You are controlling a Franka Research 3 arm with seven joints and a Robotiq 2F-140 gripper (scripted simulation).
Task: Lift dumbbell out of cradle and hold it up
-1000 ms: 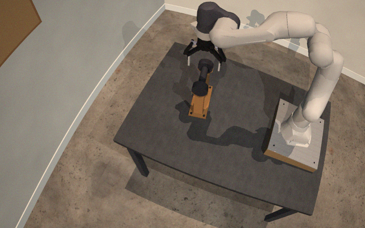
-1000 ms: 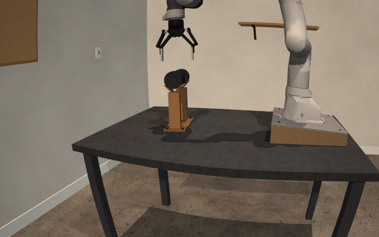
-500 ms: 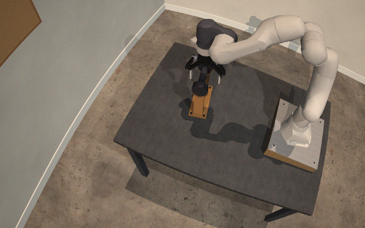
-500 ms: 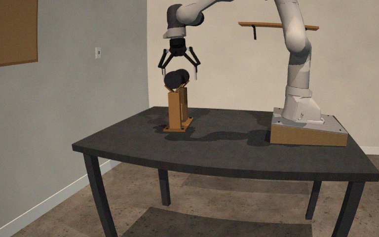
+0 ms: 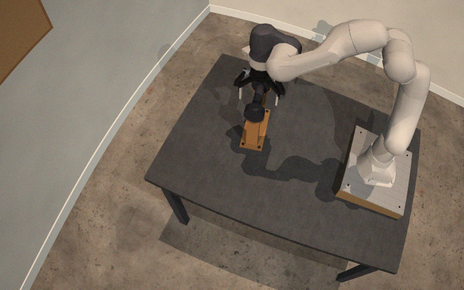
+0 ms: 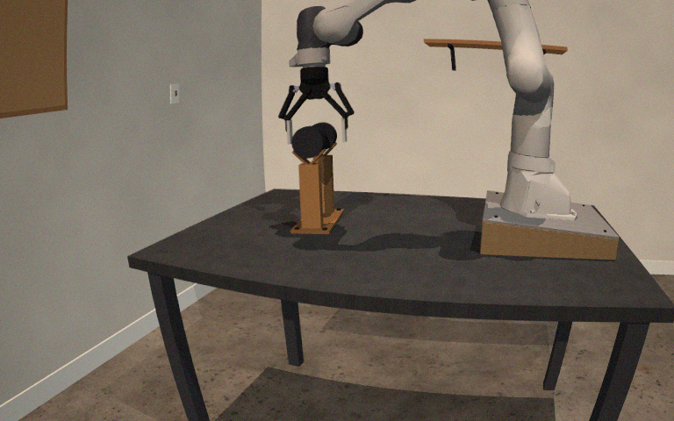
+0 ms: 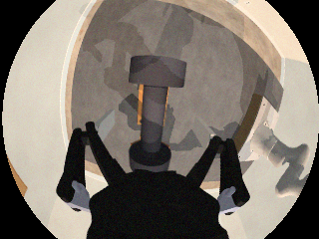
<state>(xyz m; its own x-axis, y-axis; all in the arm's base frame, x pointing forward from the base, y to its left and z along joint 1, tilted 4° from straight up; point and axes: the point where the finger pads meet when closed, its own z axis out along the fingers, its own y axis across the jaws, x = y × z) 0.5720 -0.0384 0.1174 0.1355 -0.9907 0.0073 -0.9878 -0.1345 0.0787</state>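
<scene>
The exterior view shows the wide-open, empty gripper (image 6: 315,132) straddling the dumbbell (image 6: 313,139), resting in its cradle (image 6: 315,196) left of frame centre, bare table (image 6: 408,271) around.

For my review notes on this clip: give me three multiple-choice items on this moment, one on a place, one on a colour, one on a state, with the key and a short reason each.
1. Where is the dumbbell?
A. On the table top
B. In the forks of the cradle
C. On the wall shelf

2. What colour is the cradle?
A. Orange-brown
B. White
C. Blue

3. How does the gripper stand?
A. Shut on the handle
B. Shut on nothing
C. Open, fingers either side of the dumbbell

Key:
1 B: the exterior view shows the dark heads resting in the cradle's forked top, well above the table.
2 A: the post and its base plate are orange-brown in the top and exterior views.
3 C: the fingers are spread wide, with the dumbbell between and free of them.
</scene>
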